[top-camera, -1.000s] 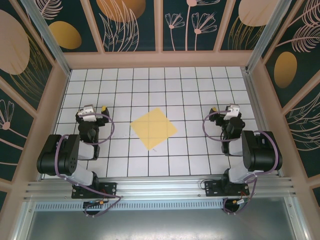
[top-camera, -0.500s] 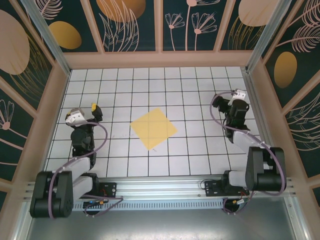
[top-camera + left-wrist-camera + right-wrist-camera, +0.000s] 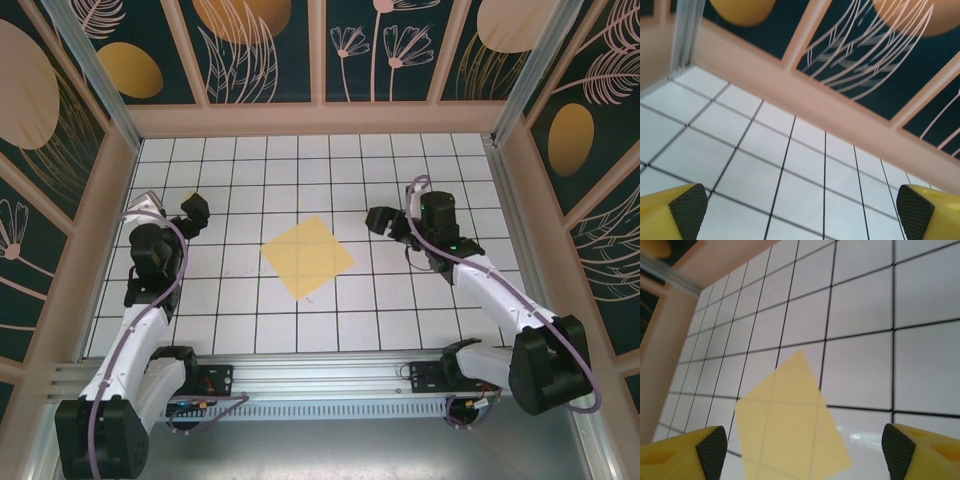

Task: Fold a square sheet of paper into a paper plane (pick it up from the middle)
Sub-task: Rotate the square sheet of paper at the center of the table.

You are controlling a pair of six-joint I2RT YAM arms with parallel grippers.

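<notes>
Top external view: the sheet of paper (image 3: 307,257) lies flat mid-table, well apart from every edge, between the left gripper (image 3: 193,212) and right gripper (image 3: 383,222), both spread wide and empty. Thin and flush, it may slide or crumple if the fingers scrape rather than pinch its middle.

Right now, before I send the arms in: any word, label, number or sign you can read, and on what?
No readable text anywhere.
The square sheet of paper: plain yellow, no print.
The table: white tiles and black grid lines, nothing written.
The wall panels: leaf and flower drawings, no letters.
The left tool and right tool: unmarked yellow and black.
The arm bases: any labels too small to read.
</notes>
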